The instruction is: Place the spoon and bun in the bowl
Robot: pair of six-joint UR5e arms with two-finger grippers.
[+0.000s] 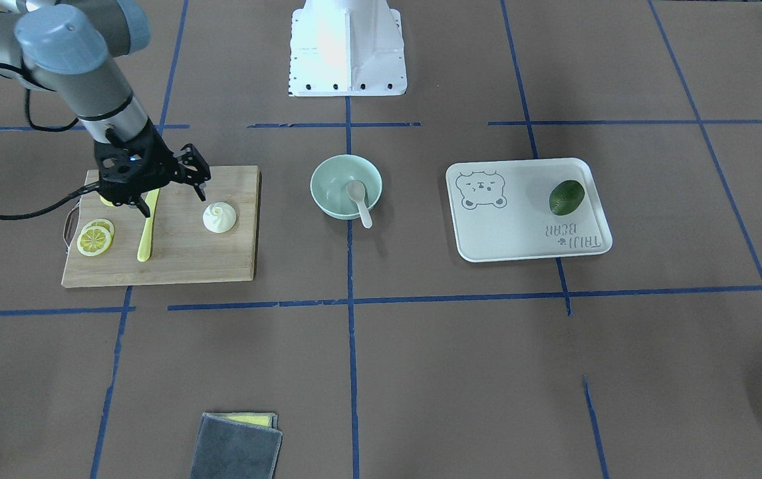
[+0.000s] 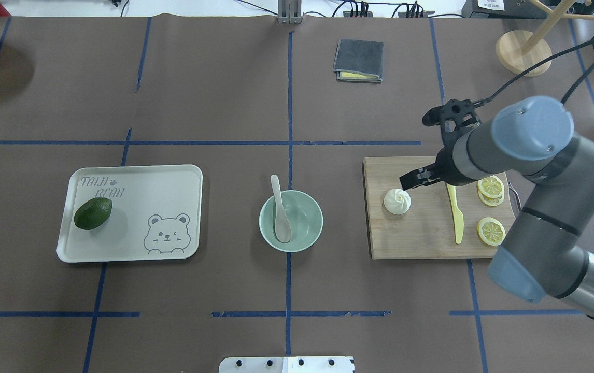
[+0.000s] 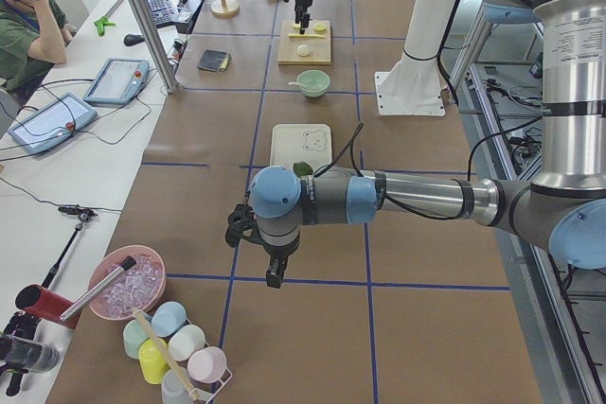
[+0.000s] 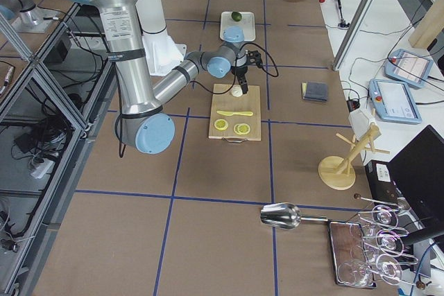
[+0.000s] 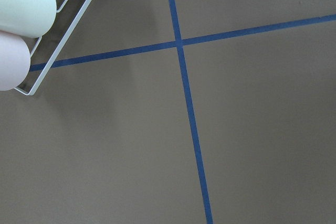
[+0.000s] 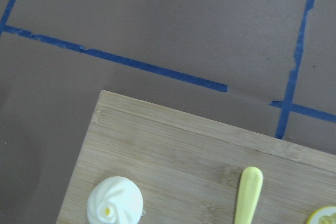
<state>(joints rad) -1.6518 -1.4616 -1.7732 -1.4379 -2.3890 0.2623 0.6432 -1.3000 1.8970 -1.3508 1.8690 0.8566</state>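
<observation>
spoon (image 2: 280, 210) lies in the bowl (image 2: 308, 220); bun (image 2: 397, 201) not yet, on cutting board (image 2: 421, 238) at bowl's 3 o'clock; right tool (image 1: 173, 203) spread wide, empty; left tool (image 3: 275, 279) empty, jaw state unclear.

In the overhead view the right arm (image 2: 535, 171) enters at 4 o'clock, folds at its grey-blue elbow and turns the wrist toward 9 o'clock. The right pincer (image 1: 173, 201) points down with its jaws spread wide, one finger (image 1: 202, 192) at 3 o'clock of the wrist in the front-facing view. The left arm (image 3: 426, 198) stretches level from 3 o'clock in the left side view. The left pincer (image 3: 275, 273) points toward 6 o'clock, and its jaw state cannot be told.
</observation>
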